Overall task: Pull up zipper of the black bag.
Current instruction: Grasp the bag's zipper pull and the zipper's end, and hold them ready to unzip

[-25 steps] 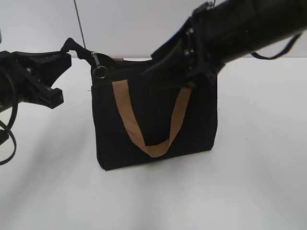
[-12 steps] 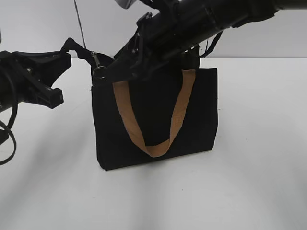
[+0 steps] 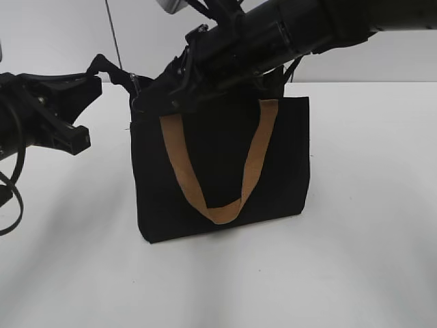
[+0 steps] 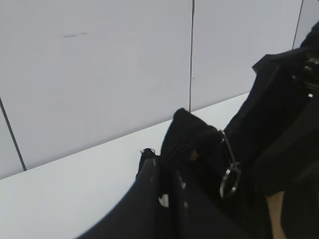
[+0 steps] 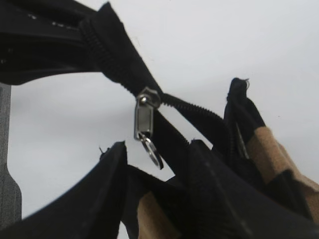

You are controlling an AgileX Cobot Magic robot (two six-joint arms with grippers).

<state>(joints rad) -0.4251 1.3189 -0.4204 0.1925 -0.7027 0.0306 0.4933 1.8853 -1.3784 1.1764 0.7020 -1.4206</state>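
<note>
Slippage looks likely: right pincer (image 3: pixel 147 101), jaws parted, nears the zipper (image 5: pixel 144 117) tab, which may swing away.

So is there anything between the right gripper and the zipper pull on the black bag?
Nothing visible. In the right wrist view the silver pull tab hangs in open air off the zipper, just ahead of the right gripper's fingers. The tan strap sits off to the side of it.

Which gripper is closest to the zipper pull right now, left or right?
The right gripper, reaching across the black bag, is at the zipper pull on its left top corner. The left gripper holds the zipper's end tail, farther out.
</note>
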